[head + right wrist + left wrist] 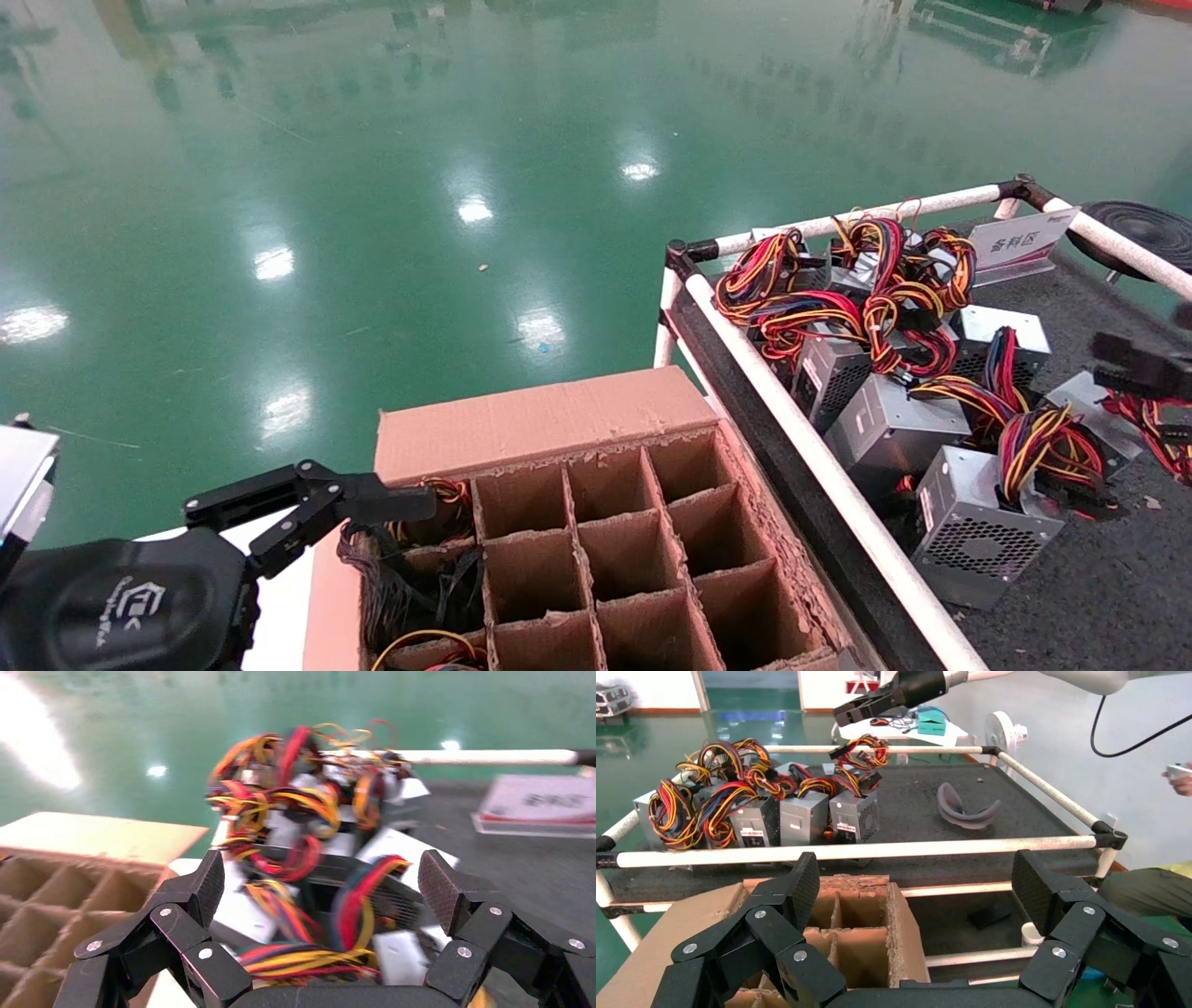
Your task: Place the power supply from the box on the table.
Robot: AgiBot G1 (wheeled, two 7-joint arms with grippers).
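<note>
The brown cardboard box (540,419) (905,931) (84,839) with its grid of cells stands left of the table (1099,578) (912,804). Red, yellow and black wires (424,578) fill its left-hand cells; the other cells show bare cardboard. My left gripper (354,508) (916,881) hovers open and empty over the box's far left corner. Several silver-grey power supplies (894,429) (803,815) (309,846) lie heaped on the table. My right gripper (1144,365) (877,702) (320,881) hangs open above that heap, holding nothing.
A white tube rail (819,457) (863,851) runs between the box and the table. A white label card (1020,242) and a black round disc (1141,228) sit at the table's far corner. A grey curved piece (965,808) lies on the table. Green floor lies beyond.
</note>
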